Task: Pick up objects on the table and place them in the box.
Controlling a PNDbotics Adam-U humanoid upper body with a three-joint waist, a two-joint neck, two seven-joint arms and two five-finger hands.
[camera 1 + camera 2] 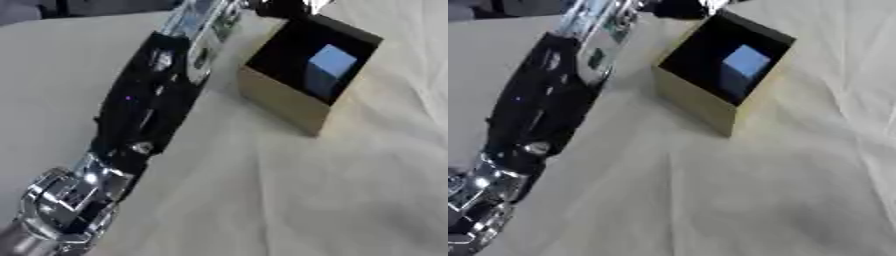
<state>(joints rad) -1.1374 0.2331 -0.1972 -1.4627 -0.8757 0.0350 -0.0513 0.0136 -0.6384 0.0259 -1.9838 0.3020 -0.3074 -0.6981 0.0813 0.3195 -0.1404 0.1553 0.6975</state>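
We look down on a table draped in a pale, creased cloth (pixel 289 200), which fills nearly the whole field; folds run diagonally across its lower and right parts. Of the room we see only a dark, blurred strip along the top left edge.

One cardboard box (pixel 284 102) stands on the cloth in the upper right, open at the top, its interior dark and its outer walls tan. Inside it we count one object, a light blue block (pixel 741 67), resting towards the near right side; its lower part is lost in shadow.

One robot arm, the left arm (pixel 144 107), crosses the view from the lower left corner to the top centre, black along its middle and silver at its joints. It passes just beside the box's left corner. The left hand (pixel 284 5) is cut off by the top edge above the box; only a dark shape with a bright patch shows, so we cannot tell whether its fingers are spread or curled. The right hand does not appear in either view.
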